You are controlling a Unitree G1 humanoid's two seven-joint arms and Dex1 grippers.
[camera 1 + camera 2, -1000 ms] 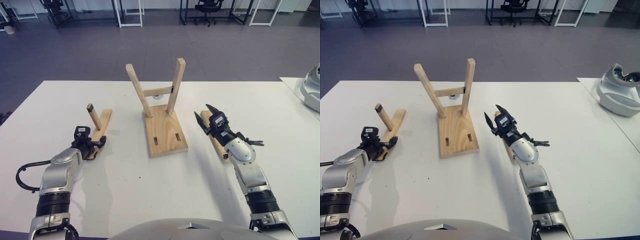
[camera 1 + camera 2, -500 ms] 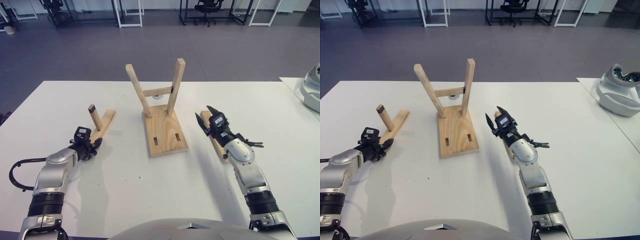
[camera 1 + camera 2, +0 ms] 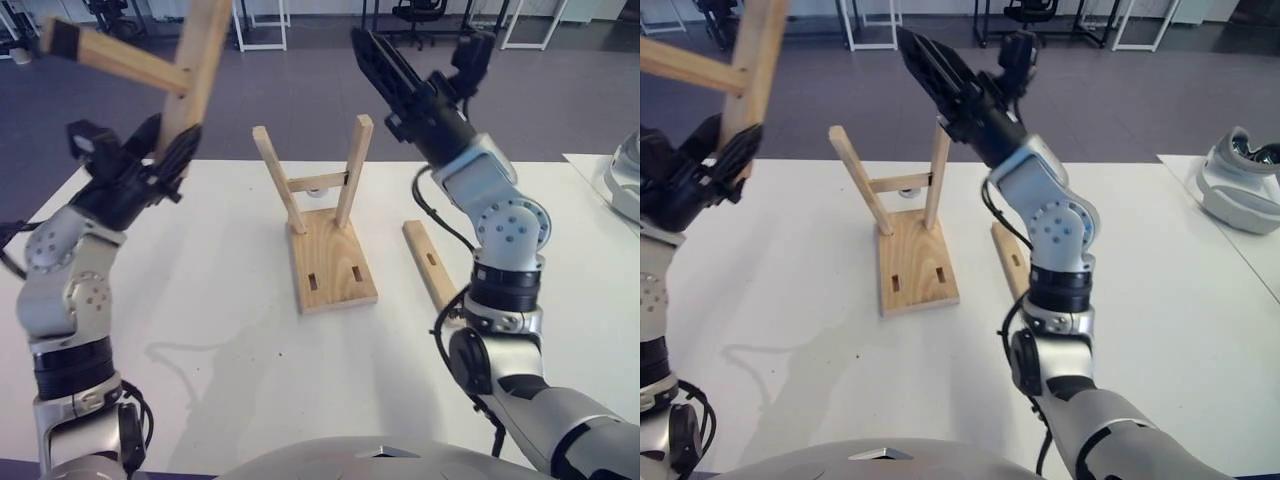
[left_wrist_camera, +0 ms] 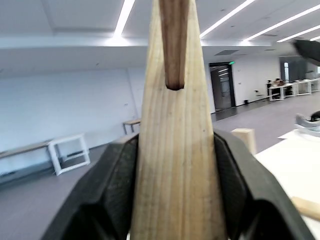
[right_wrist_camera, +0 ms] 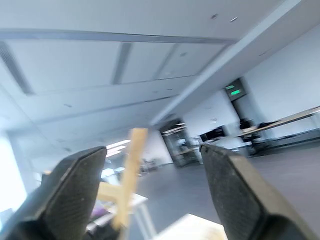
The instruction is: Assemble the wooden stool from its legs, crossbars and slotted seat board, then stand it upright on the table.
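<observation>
The slotted seat board (image 3: 335, 265) lies upside down on the white table (image 3: 220, 300), with two legs (image 3: 353, 170) and a crossbar (image 3: 315, 183) standing up from its far end. My left gripper (image 3: 165, 150) is raised high at the left, shut on a third leg (image 3: 200, 60) that carries a crossbar (image 3: 115, 60) sticking out leftward. In the left wrist view this leg (image 4: 177, 150) sits between both pads. My right gripper (image 3: 365, 45) is held high above the stool's far side, open and empty. A loose leg (image 3: 428, 263) lies flat right of the board.
A white headset (image 3: 1238, 180) rests at the table's far right edge. Wide bare tabletop lies in front of the seat board and to its left. Desks and office chairs stand on the floor behind the table.
Both arms rose from the table. The left gripper lifted the leg with its crossbar high into the air. The right gripper went up empty, leaving the loose leg on the table.
</observation>
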